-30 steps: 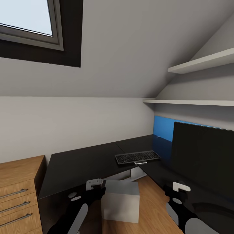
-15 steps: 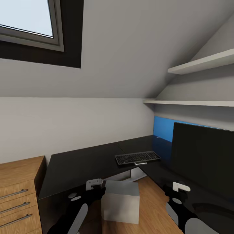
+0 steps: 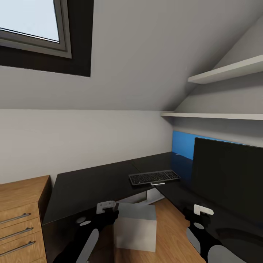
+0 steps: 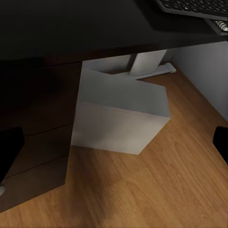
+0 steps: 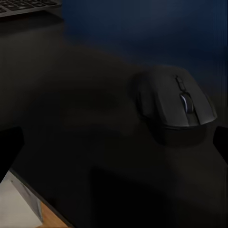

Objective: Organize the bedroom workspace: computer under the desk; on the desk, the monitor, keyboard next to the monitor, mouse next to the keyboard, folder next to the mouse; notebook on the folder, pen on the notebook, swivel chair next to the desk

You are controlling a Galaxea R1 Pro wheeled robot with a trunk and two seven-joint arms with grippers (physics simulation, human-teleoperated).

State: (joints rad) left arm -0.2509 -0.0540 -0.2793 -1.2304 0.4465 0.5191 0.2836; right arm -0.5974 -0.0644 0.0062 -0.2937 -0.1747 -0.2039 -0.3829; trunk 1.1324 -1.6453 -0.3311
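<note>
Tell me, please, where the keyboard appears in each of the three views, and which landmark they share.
Head view: keyboard at centre, on the desk corner.
Left wrist view: upper right corner, back from the desk edge.
Right wrist view: upper left corner, beyond the mouse.
Shared landmark: the black desk top.

No legible text, labels or numbers anywhere.

desk [image 3: 91, 182] top bare ahead of me, monitor [image 3: 228, 175] walls off right side, computer [image 3: 136, 225] fills floor gap under desk edge
</note>
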